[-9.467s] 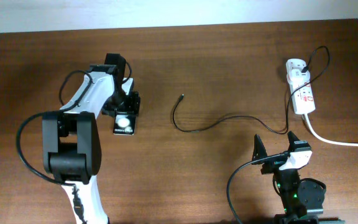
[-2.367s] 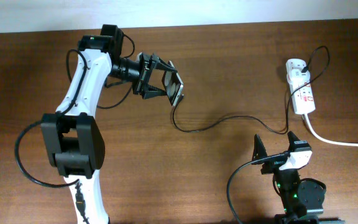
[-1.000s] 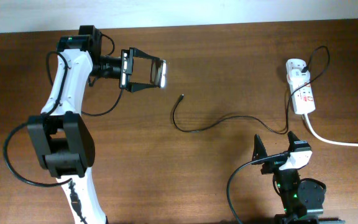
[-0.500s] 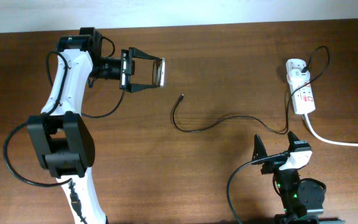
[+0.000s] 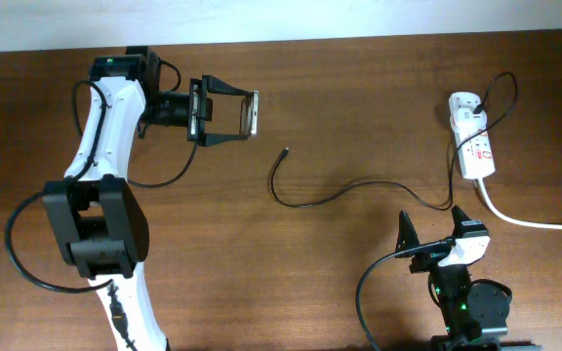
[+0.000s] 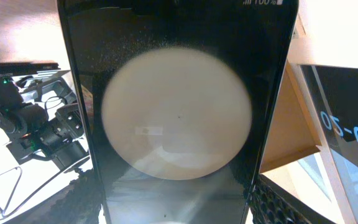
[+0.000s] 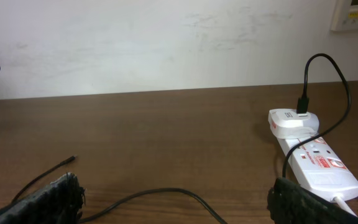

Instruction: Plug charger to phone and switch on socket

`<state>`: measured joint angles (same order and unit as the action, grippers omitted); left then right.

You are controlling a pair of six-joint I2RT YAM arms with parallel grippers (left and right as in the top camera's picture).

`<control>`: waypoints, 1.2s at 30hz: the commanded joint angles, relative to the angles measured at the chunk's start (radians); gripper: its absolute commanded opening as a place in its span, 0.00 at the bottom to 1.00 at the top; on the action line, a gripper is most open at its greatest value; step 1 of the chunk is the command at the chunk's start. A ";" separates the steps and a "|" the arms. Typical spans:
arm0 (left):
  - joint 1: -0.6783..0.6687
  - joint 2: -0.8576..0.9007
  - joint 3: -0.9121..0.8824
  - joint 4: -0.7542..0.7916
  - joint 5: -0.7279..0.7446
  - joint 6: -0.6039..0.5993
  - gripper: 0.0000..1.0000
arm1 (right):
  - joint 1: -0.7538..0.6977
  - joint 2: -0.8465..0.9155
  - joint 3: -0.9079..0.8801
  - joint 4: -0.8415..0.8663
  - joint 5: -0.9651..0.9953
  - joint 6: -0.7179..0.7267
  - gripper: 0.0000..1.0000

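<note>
My left gripper (image 5: 247,113) is shut on the phone (image 5: 253,113) and holds it on edge above the table at the back left. In the left wrist view the phone (image 6: 179,118) fills the frame, black with a white round shape. The charger, a thin black cable (image 5: 330,199), lies on the table; its plug tip (image 5: 286,151) is to the right of the phone and apart from it. Its other end sits in the white adapter (image 5: 462,101) on the socket (image 5: 475,146), a white power strip at the far right. My right gripper (image 5: 435,232) is open and empty near the front edge.
A thick white cord (image 5: 530,221) runs from the socket off the right edge. In the right wrist view the socket (image 7: 316,165) is at the right, the cable (image 7: 166,196) crosses the front, and a white wall stands behind the table.
Over the last second the left gripper has turned the phone slightly more on edge, nearly in place. Before that it lifted the phone off the table. The right arm has not moved.
</note>
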<state>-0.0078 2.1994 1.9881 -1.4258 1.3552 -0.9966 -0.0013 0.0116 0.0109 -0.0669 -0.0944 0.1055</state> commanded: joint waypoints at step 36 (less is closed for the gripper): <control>0.005 -0.006 0.027 -0.005 0.010 -0.013 0.00 | -0.005 -0.008 -0.005 -0.005 -0.006 0.007 0.99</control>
<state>-0.0078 2.1994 1.9881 -1.4258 1.3350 -0.9966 -0.0013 0.0116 0.0109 -0.0669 -0.0944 0.1059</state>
